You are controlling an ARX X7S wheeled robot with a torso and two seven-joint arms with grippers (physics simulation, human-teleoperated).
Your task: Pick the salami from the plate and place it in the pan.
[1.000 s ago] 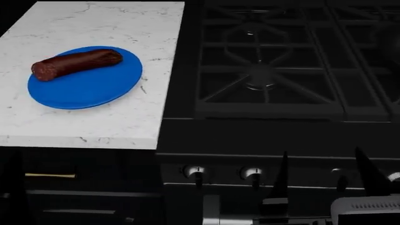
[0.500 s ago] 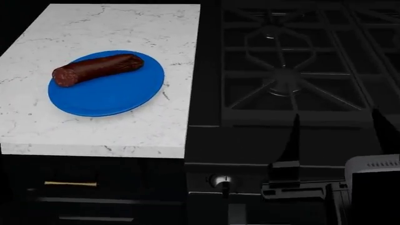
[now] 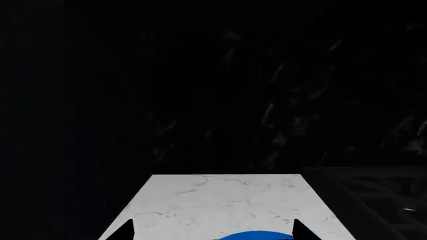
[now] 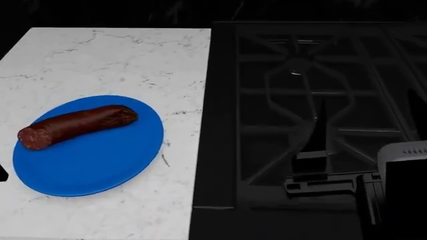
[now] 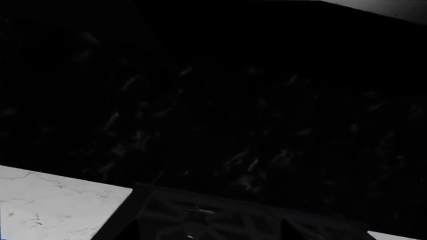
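1. Your salami [image 4: 77,126] lies on the plate [image 4: 93,165], toward its far side, flat speckled end pointing to the counter's left edge and tapered end toward the stove.
2. The plate sits on the white marble counter [image 4: 127,65], at its near part, right of the middle. The plate's right rim is nearer the edge that meets the stove [image 4: 313,90]; its left rim stands farther from the counter's left edge.
3. Open counter lies beyond the plate up to the back edge, and a strip lies between the plate and the stove.
4. Your right gripper [image 4: 353,150] hangs over the stove grates at the head view's lower right, well apart from the salami. One dark finger stands upright there; the other is cut off by the white housing and the frame edge, so you cannot tell how far the jaws stand apart. Nothing is seen in them.
5. Your left gripper [image 3: 213,232] shows only two fingertips in the left wrist view, set wide apart with nothing between them, above the counter with the plate's blue rim [image 3: 257,236] just showing between them.
6. The pan is in none of the views.
7. The right wrist view is mostly dark wall; only a counter corner [image 5: 53,205] and the grate edge show.
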